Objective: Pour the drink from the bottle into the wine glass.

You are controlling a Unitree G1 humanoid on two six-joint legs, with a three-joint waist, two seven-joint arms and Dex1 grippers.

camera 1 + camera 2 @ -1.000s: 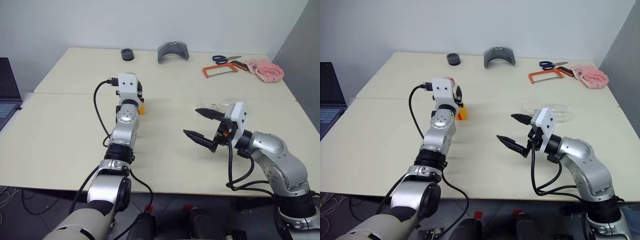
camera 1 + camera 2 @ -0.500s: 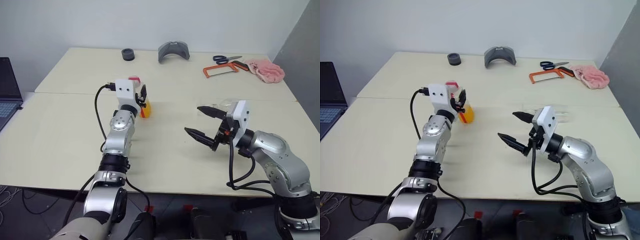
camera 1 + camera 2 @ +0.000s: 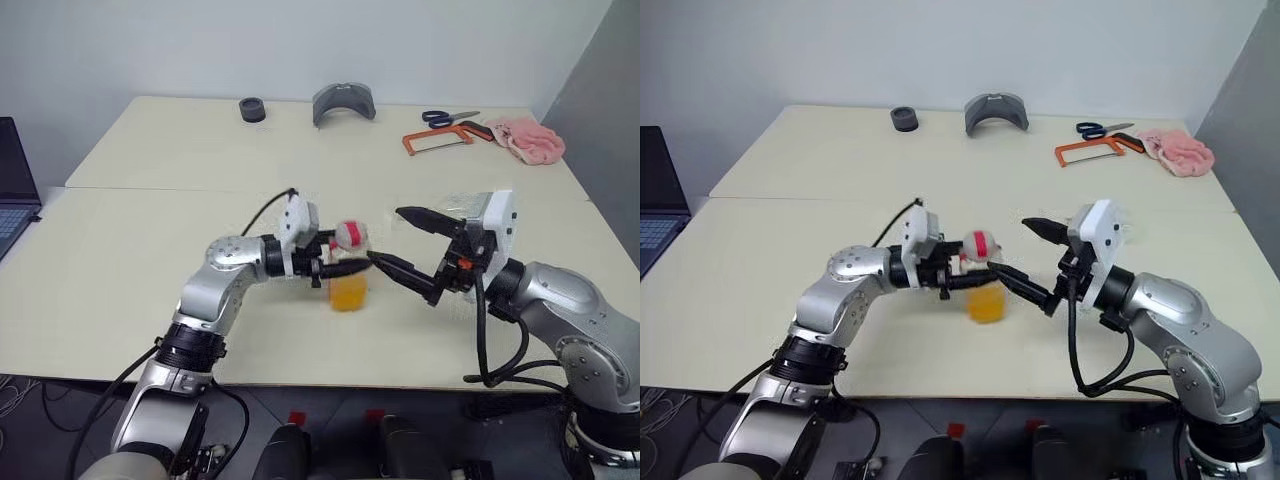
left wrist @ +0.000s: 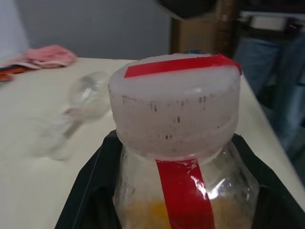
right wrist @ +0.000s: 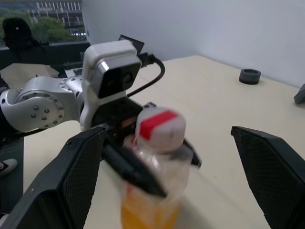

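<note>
In the head views, the left gripper grasps the bottle by its neck and holds it upright over the near middle of the surface. The drink fills only the lower part. The right gripper is just beside the cap, with fingers spread wide and nothing between them, probably to unscrew it.

In the left wrist view, the cap carries a red stripe, and the wine glass lies on its side on the surface behind it, empty.

In the right wrist view, the bottle stands between the open right fingers, not yet touched.
</note>
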